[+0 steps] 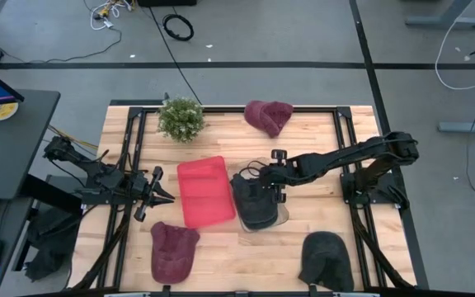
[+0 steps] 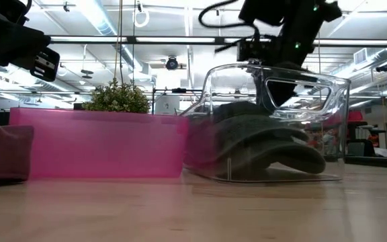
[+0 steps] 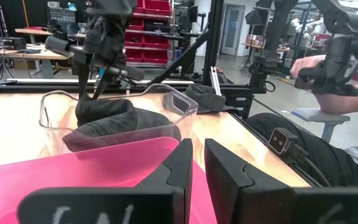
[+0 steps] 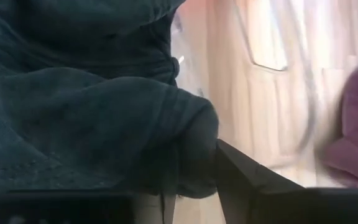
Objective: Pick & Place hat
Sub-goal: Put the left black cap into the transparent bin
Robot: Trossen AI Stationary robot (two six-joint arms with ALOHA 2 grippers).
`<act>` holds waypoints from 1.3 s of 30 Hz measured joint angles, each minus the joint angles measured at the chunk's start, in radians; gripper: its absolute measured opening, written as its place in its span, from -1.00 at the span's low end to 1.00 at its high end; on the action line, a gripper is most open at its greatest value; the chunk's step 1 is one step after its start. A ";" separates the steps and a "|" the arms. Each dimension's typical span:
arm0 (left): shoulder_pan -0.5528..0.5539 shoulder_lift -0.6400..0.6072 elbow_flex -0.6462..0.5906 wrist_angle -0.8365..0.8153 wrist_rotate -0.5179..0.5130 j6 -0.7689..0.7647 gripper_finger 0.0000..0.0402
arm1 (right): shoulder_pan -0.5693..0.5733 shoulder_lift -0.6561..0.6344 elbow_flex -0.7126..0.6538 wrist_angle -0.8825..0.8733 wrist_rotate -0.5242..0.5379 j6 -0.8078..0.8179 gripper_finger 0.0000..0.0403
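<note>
Overhead, the right gripper (image 1: pixel 261 183) reaches into the clear plastic bin (image 1: pixel 280 216) at the table's (image 1: pixel 320 140) centre, where the dark grey hat (image 1: pixel 256 206) lies, just right of the pink tray (image 1: pixel 204 191). Level with the table, the hat fills the bin's floor. From the right wrist, the jaws pinch the hat's fabric. The left gripper (image 1: pixel 162 191) waits left of the tray, jaws nearly together.
</note>
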 joint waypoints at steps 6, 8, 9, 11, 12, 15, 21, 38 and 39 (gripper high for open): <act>0.000 0.000 0.000 0.001 0.000 0.000 -0.78 | -0.038 0.082 0.000 -0.018 -0.024 -0.021 -0.50; 0.000 0.000 0.000 0.001 0.000 0.000 -0.78 | -0.052 0.099 0.000 -0.018 -0.047 -0.024 -0.50; 0.000 0.000 0.000 0.001 0.000 0.000 -0.78 | -0.058 0.107 0.000 -0.018 -0.051 -0.024 -0.50; 0.000 0.000 0.000 0.001 0.000 0.000 -0.78 | -0.067 0.111 0.000 -0.027 -0.051 -0.020 -0.50; 0.000 0.000 0.000 0.001 0.000 0.000 -0.78 | -0.070 0.111 0.000 -0.030 -0.052 -0.016 -0.50; 0.000 0.000 0.000 0.001 0.000 0.000 -0.78 | -0.072 0.102 0.000 -0.044 -0.056 -0.004 -0.50; 0.000 0.000 0.000 0.001 0.000 0.000 -0.78 | -0.071 0.062 -0.002 -0.117 -0.061 0.014 -0.50; 0.000 0.000 0.000 0.001 0.000 0.000 -0.78 | 0.027 -0.208 -0.002 -0.227 -0.060 0.203 -0.50; 0.000 0.000 0.000 0.001 0.000 0.000 -0.78 | 0.040 -0.228 -0.002 -0.244 -0.059 0.229 -0.50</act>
